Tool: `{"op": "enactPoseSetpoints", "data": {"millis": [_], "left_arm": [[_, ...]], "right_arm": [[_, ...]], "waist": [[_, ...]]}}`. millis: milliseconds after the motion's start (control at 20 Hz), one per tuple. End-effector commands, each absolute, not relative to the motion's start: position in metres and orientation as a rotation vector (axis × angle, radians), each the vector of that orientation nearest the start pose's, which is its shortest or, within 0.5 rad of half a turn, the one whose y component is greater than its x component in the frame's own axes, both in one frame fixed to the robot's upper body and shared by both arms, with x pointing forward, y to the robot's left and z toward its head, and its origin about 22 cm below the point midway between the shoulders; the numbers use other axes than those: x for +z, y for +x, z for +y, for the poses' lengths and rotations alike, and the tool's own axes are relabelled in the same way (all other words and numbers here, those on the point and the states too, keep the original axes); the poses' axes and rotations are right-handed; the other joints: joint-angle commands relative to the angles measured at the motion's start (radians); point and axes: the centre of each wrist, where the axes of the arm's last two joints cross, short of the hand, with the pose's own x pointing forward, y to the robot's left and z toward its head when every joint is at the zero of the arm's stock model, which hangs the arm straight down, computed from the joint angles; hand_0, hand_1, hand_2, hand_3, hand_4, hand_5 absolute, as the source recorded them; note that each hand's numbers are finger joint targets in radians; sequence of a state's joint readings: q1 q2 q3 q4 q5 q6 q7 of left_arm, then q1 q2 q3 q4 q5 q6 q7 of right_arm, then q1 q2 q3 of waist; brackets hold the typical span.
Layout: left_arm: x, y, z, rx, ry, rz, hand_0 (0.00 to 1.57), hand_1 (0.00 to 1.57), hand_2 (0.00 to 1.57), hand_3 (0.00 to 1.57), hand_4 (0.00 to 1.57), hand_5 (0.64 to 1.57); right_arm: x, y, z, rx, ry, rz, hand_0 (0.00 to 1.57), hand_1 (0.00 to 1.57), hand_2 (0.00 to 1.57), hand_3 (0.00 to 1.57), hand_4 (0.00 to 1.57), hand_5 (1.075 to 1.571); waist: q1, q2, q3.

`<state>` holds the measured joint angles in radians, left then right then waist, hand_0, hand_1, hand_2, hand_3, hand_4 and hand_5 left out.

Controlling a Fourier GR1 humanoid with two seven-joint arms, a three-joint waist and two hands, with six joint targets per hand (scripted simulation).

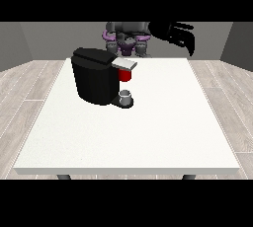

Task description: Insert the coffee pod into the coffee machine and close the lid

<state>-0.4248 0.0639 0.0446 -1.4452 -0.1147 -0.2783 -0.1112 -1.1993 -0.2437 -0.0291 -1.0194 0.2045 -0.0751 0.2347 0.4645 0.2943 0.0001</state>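
Observation:
The black coffee machine point(94, 75) stands on the left half of the white table point(148, 132). Its grey lid point(124, 64) juts out to the right, roughly level, just over a red thing at the machine point(125, 75). A small grey thing point(126, 96) sits on the machine's base below the lid; I cannot tell whether it is the pod. The hand at the view's right point(177, 33) is raised above the table's far edge, well away from the machine, fingers spread and holding nothing. No hand shows at the view's left.
The robot's torso point(126, 41) is behind the table's far edge. The table's front edge runs near the bottom of the view, with wooden floor on both sides.

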Motion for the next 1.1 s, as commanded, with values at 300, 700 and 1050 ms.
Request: {"op": "enactPoseSetpoints", "data": {"millis": [300, 700, 1050], "left_arm": [[0.107, 0.338, 0.218, -0.493, -0.164, -1.959, 0.00, 0.00, 0.00, 0.00, 0.20, 1.571], [0.082, 0.331, 0.235, -0.405, -0.172, -1.876, 0.00, 0.00, 0.00, 0.00, 0.35, 1.571], [0.038, 0.310, 0.253, -0.317, -0.095, -1.763, 0.00, 0.00, 0.00, 0.00, 0.25, 1.571]], "right_arm": [[0.292, 0.436, -0.127, 0.431, -0.261, -2.020, 0.00, 0.00, 0.00, 0.00, 0.13, 1.571], [0.275, 0.436, -0.107, 0.489, -0.089, -2.036, 0.00, 0.00, 0.00, 0.00, 0.00, 1.571], [0.172, 0.413, -0.072, 0.568, 0.116, -1.982, 0.00, 0.00, 0.00, 0.00, 0.26, 1.571]], "waist": [[0.016, 0.080, -0.0005], [-0.057, 0.012, -0.0005], [-0.181, -0.128, 0.0000]]}}
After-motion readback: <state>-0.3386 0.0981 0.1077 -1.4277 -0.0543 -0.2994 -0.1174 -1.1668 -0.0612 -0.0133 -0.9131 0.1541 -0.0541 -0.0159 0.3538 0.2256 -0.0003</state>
